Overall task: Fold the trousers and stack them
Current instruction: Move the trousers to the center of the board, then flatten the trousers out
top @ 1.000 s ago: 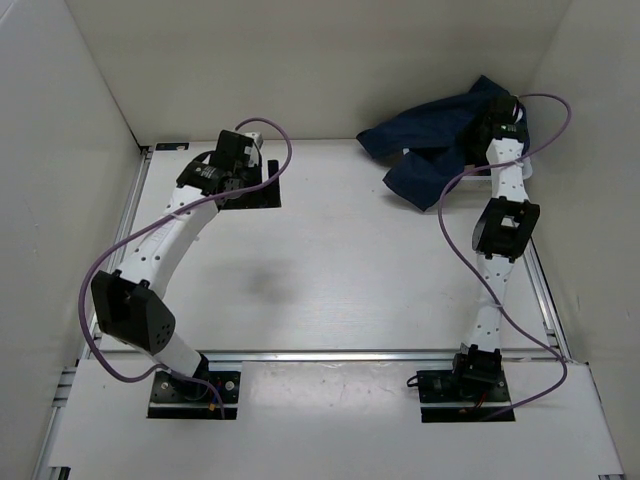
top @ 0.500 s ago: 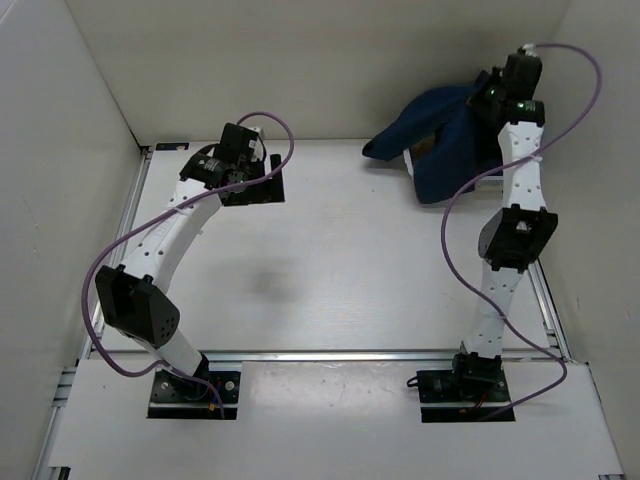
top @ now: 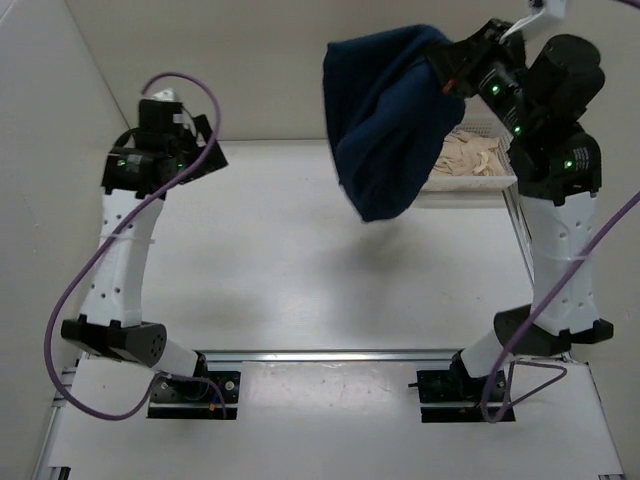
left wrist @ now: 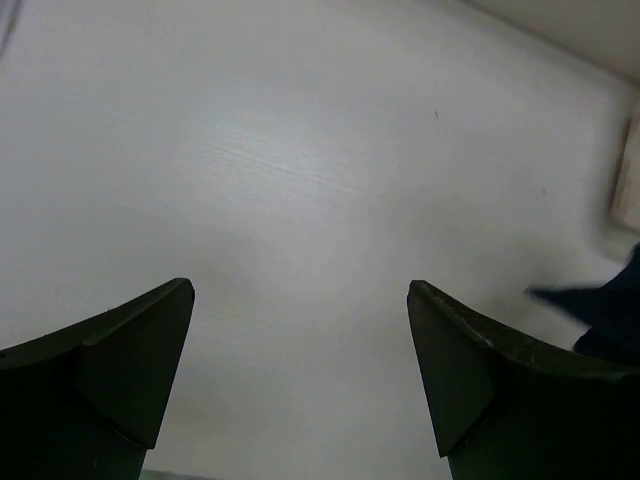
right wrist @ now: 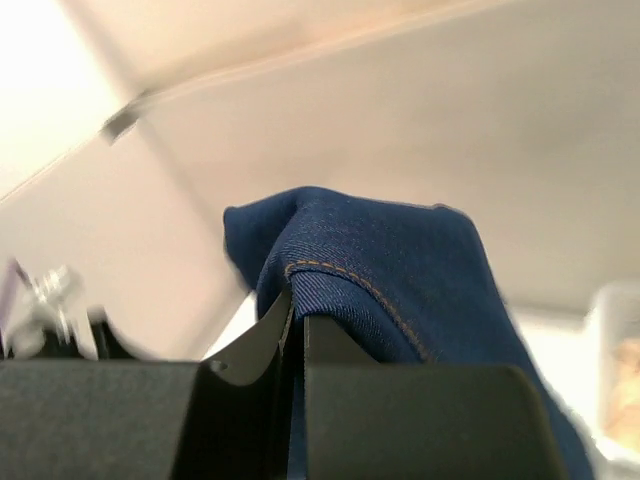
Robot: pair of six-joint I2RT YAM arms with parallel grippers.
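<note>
The trousers are dark navy denim, bunched and hanging in the air over the back middle of the table. My right gripper is shut on a stitched edge of them and holds them high up. In the right wrist view the blue cloth with orange stitching is pinched between the closed fingers. My left gripper is raised at the back left, open and empty, well apart from the trousers. In the left wrist view its fingers are wide apart over the bare table, and a dark corner of cloth shows at the right edge.
A white basket with beige cloth in it stands at the back right, partly hidden by the hanging trousers. White walls enclose the table on the left, back and right. Both arm bases sit at the near edge.
My right arm has lifted the trousers off the back right of the table and swung them up and left. My left arm has risen and moved left.
</note>
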